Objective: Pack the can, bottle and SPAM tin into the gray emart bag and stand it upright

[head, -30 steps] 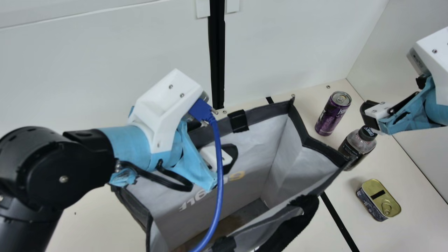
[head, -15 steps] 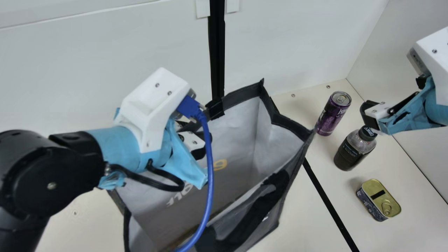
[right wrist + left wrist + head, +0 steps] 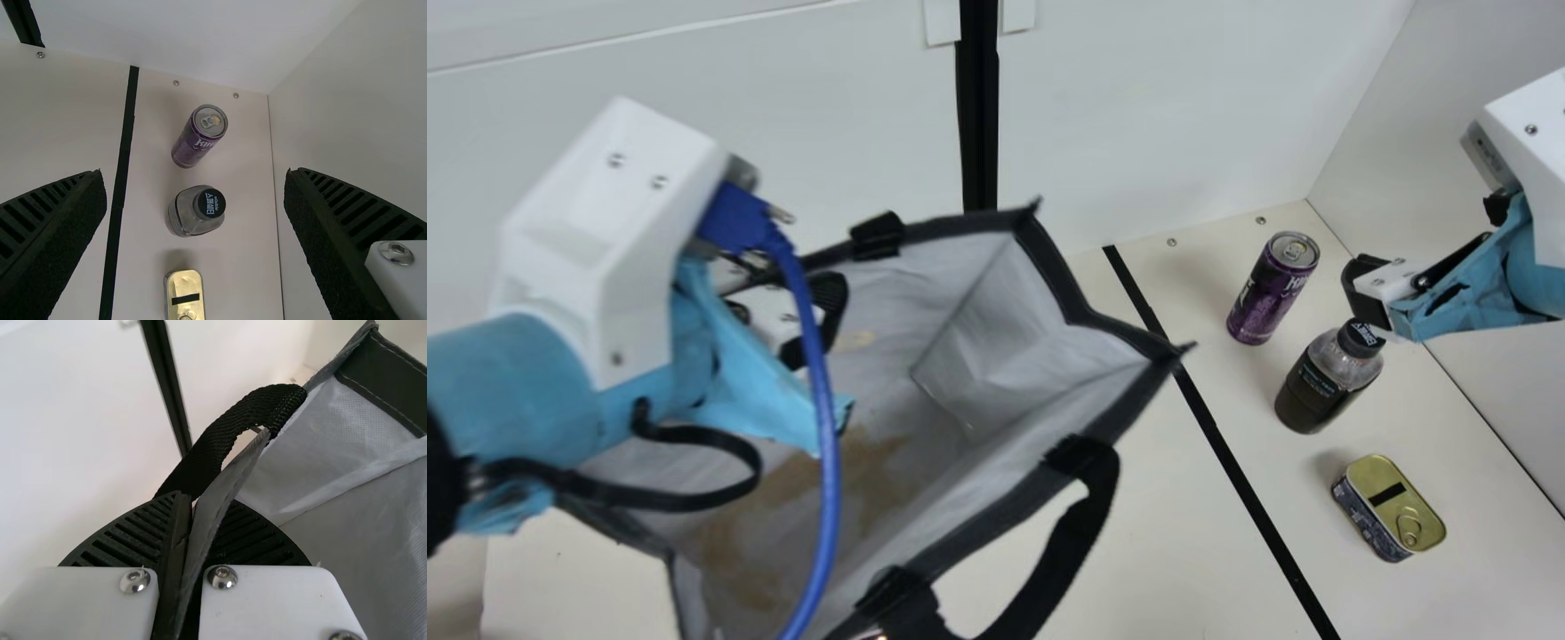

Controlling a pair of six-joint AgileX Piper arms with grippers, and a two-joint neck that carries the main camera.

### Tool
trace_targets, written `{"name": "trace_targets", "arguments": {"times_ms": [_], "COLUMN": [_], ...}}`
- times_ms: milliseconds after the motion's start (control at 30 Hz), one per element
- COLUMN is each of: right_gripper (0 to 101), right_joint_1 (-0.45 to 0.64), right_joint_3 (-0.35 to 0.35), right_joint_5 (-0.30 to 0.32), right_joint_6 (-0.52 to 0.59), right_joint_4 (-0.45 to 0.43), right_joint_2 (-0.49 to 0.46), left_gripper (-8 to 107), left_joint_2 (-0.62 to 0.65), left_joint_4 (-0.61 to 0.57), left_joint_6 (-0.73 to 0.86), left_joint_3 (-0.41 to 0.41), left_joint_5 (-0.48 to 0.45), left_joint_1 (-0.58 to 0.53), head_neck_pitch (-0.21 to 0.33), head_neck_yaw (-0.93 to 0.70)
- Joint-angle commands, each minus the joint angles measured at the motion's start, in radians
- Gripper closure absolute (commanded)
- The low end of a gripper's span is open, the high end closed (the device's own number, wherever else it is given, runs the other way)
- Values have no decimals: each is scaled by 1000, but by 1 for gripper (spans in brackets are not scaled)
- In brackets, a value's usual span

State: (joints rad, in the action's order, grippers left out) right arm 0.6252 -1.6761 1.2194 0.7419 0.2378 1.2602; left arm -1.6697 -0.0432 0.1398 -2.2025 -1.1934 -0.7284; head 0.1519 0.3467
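White panels (image 3: pixel 1183 107) rise behind the cream table (image 3: pixel 1165 569), and the bag (image 3: pixel 960 226) is what has just changed: its mouth has swung away to the robot's left along with the left hand (image 3: pixel 187 513). A moment ago its near right corner overlapped the bottle (image 3: pixel 1320 387) in the main view; now that corner ends well short of it, and more of the bag's inside floor shows. The can, bottle and tin are all to be packed yet, so this looks like placing and opening the bag before loading, though at its present tilt it will probably need settling first. The left hand has its fingers closed on the bag's gray edge, just beside one of the black handles. To the right of the bag, the can (image 3: pixel 1267 293), the bottle and the SPAM tin (image 3: pixel 1387 507) have kept their spots in a loose row, the can at the far end, the tin nearest. The right hand (image 3: pixel 195 177), also unmoved, is farther right of the bag than the can, its fingers spread wide with nothing between them. Below it is the bottle, ungripped; the can lies to the bottle's far side and the tin to its near side.
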Motion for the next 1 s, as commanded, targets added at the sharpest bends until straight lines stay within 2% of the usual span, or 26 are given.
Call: {"name": "trace_targets", "arguments": {"times_ms": [0, 167, 333, 633, 967], "right_gripper": [6, 6, 6, 6, 6], "right_joint_1": [0, 0, 0, 0, 0], "right_joint_3": [0, 0, 0, 0, 0], "right_joint_5": [0, 0, 0, 0, 0], "right_joint_6": [0, 0, 0, 0, 0], "right_joint_4": [0, 0, 0, 0, 0], "right_joint_2": [0, 0, 0, 0, 0], "left_gripper": [107, 107, 107, 107, 107], "left_joint_2": [42, 137, 220, 322, 368], "left_joint_4": [43, 138, 286, 639, 1064], "left_joint_6": [-11, -60, -138, -336, -601], "left_joint_3": [42, 147, 249, 411, 571], "left_joint_5": [27, 91, 140, 181, 156], "left_joint_1": [1, 9, 14, -6, -107], "head_neck_pitch": [23, 23, 23, 23, 23], "head_neck_yaw": [2, 2, 2, 2, 2]}}
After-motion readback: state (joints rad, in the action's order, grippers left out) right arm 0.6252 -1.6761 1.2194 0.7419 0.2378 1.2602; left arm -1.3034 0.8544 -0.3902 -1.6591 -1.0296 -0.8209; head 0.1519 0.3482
